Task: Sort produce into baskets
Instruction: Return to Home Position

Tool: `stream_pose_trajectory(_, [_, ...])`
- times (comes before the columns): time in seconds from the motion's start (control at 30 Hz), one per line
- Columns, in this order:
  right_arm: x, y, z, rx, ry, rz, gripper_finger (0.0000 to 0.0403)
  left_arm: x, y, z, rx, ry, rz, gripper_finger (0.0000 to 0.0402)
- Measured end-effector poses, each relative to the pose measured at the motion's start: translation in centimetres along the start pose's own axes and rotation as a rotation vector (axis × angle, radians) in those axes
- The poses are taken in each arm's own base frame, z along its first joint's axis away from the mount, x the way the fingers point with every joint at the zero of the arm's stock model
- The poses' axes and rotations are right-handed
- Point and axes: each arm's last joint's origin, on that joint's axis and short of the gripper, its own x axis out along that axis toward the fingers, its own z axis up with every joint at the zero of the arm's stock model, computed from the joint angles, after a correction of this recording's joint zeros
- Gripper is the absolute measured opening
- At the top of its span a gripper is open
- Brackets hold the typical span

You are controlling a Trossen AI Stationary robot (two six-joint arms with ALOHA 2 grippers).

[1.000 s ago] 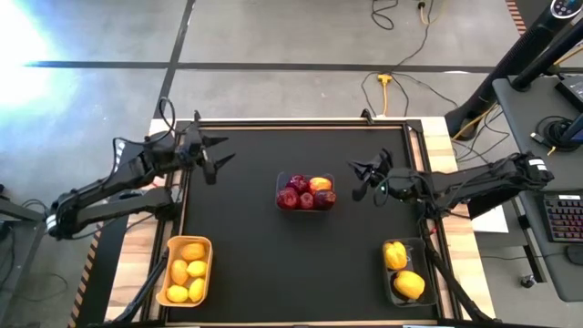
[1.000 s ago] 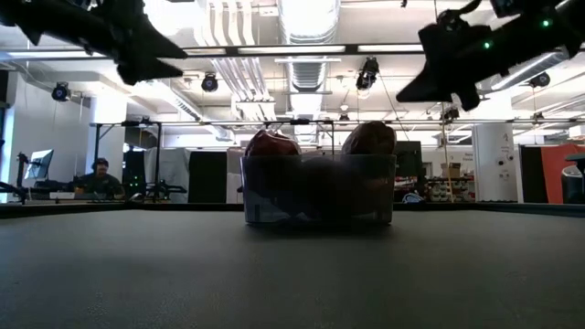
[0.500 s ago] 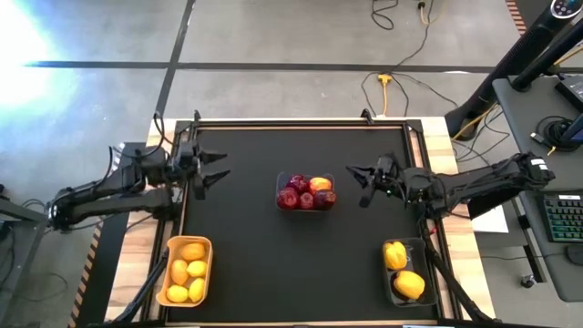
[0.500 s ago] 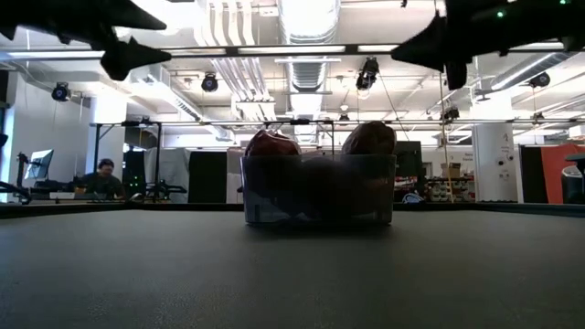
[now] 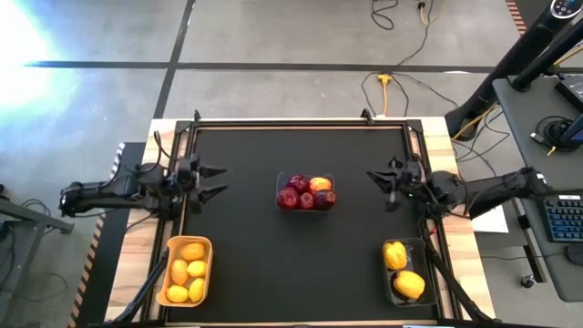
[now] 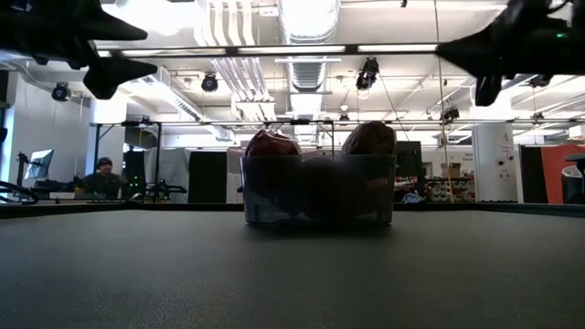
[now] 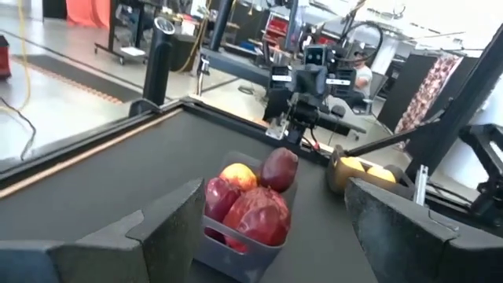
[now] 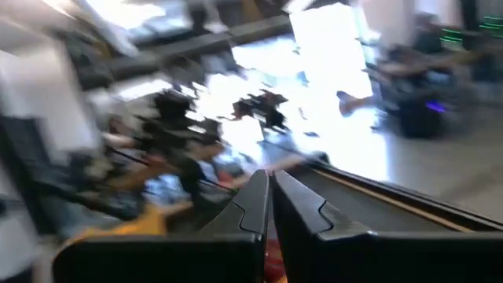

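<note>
The clear bin [image 5: 306,175] stands mid-table with round dark-red and red-yellow fruits [image 5: 305,193] in it; in the low view its wall [image 6: 319,196] faces me. The yellow-orange bin [image 5: 209,273] at the near left holds lemons [image 5: 187,271]. The dark bin [image 5: 424,264] at the near right holds yellow peppers [image 5: 402,271]. My left gripper [image 5: 217,180] hovers open at the table's left edge, pointing level at the clear bin [image 7: 228,251]. My right gripper [image 5: 373,175] hovers shut by the right edge, its fingers [image 8: 269,196] together with nothing between them.
The black mat [image 5: 273,255] is bare between the three bins. A raised frame [image 5: 301,124] runs along the table's edges. Cables [image 5: 392,87] lie on the floor beyond the far edge. A person sits at a desk [image 6: 99,178] far off in the room.
My left gripper has swung toward the table's near edge and sunk a little, staying open. My right gripper has drawn back from the clear bin toward the table's right edge, tipping upward, still shut. The bins and the produce have kept still.
</note>
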Motion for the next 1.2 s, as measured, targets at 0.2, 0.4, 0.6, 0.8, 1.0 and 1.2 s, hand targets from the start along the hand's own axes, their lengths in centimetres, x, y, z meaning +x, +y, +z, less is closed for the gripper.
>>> stream_pose_trajectory(0.2, [-1.9,-0.6,0.0,0.045,-0.069,0.093,0.0013,-0.4,0.5,-1.1,0.021,-0.019,-0.008,0.0288])
stream_pose_trajectory(0.4, [-2.8,-0.6,0.9,0.066,-0.142,0.188,0.0013,-0.6,1.0,-2.7,-0.02,-0.029,-0.019,0.0288])
stream_pose_trajectory(0.6, [-2.6,-0.9,-0.2,0.056,-0.032,0.155,0.0013,-0.2,1.7,-4.4,-0.02,-0.029,0.017,0.0288])
stream_pose_trajectory(0.8, [-2.6,-1.4,-2.6,0.045,0.204,0.083,0.0013,0.3,2.1,-5.6,0.061,-0.025,0.049,0.0288])
stream_pose_trajectory(1.0, [-2.5,-1.7,-3.7,0.031,0.316,0.03,0.0013,0.5,2.1,-5.7,0.186,-0.027,0.062,0.0288])
stream_pose_trajectory(1.2, [-2.3,-1.8,-4.2,0.003,0.366,0.011,0.0013,0.7,2.2,-6.0,0.207,0.006,0.063,0.0288])
